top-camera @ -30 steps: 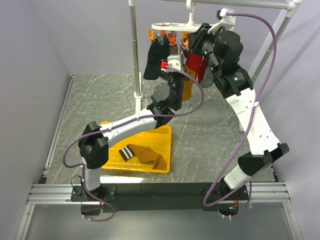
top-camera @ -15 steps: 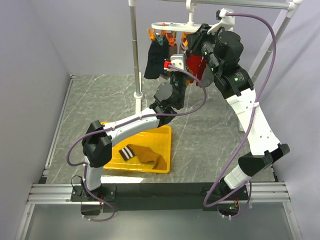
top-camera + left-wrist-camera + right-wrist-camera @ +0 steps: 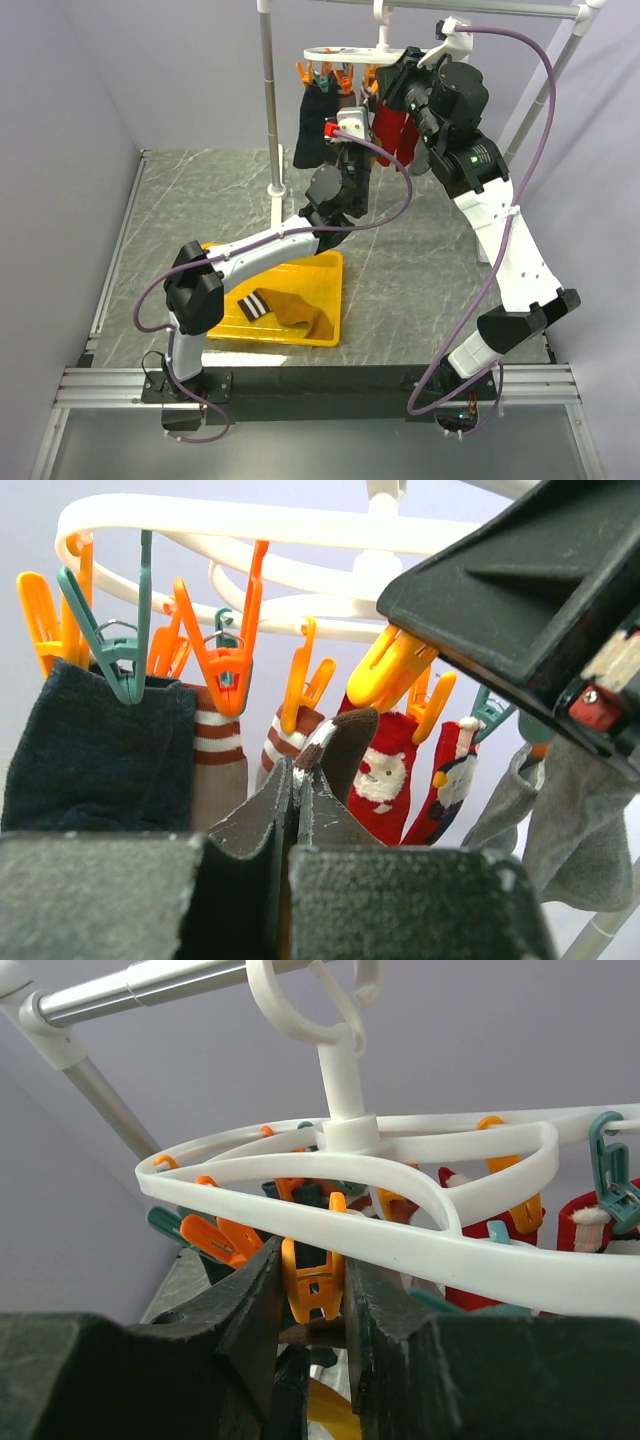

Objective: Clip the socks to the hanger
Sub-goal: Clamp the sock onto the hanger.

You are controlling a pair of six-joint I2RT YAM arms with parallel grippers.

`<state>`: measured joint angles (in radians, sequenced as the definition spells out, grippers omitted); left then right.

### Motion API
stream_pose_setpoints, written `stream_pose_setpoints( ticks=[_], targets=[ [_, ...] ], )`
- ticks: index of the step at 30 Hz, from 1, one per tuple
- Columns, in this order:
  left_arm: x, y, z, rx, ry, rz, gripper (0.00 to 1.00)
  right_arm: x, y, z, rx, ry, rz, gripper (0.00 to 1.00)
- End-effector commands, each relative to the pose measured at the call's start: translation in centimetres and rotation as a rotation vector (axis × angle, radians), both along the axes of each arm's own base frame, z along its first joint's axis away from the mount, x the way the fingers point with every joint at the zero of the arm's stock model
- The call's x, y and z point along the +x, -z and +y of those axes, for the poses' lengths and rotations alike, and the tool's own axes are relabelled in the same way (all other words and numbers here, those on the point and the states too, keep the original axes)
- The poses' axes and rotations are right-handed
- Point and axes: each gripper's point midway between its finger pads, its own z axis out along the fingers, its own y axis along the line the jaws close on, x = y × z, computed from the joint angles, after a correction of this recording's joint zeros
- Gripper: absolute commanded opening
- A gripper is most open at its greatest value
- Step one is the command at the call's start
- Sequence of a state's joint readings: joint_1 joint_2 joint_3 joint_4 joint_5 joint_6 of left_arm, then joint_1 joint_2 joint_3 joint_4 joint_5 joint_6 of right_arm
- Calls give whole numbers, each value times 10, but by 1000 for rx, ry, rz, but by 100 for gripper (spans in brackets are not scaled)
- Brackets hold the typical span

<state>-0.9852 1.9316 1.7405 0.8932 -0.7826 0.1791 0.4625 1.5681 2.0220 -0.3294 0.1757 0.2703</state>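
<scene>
— Where are the socks?
— First sock point(image 3: 288, 310) lies in the yellow tray point(image 3: 312, 272) on the worktop point(image 3: 420, 260). The left pincer point(image 3: 297, 780) is clamped on the second sock point(image 3: 348, 742), holding its cuff up under the hanger point(image 3: 400, 1250).
— And the right pincer point(image 3: 310, 1285)?
— Squeezed around an orange clip point(image 3: 315, 1268), likely to spread it for that cuff.

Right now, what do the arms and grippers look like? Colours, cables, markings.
Both the left arm and right arm: white links, black joints, looping purple cables. Small green lights on the right. The left gripper and right gripper have dark grey, wedge-shaped, scuffed fingers.
</scene>
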Motion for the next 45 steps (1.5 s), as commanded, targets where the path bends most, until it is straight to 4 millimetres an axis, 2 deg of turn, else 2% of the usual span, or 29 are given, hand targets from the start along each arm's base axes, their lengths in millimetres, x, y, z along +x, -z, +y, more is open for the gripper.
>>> stream_pose_setpoints(
  ticks=[1, 14, 27, 29, 33, 40, 45],
  targets=[
    [-6, -29, 9, -81, -7, -57, 1, -18, -29, -6, 44, -11, -61, 0],
    [-8, -35, 16, -106, -25, -85, 1, -14, -23, -10, 101, 31, 11, 0],
    [-11, -35, 11, -108, 3, -108, 1, -15, -20, -5, 157, 13, 53, 0],
    [-9, -30, 11, -105, 1, -96, 1, -15, -20, -6, 169, 15, 49, 0],
    [-7, -26, 22, -155, -37, -61, 1, -15, -23, -10, 157, 33, 33, 0],
    [-14, -41, 22, -218, 37, -39, 1, -8, -19, -28, 172, 81, 46, 0],
    [-20, -50, 28, -260, 53, -34, 1, -6, -15, -30, 176, 81, 51, 0]
  ],
)
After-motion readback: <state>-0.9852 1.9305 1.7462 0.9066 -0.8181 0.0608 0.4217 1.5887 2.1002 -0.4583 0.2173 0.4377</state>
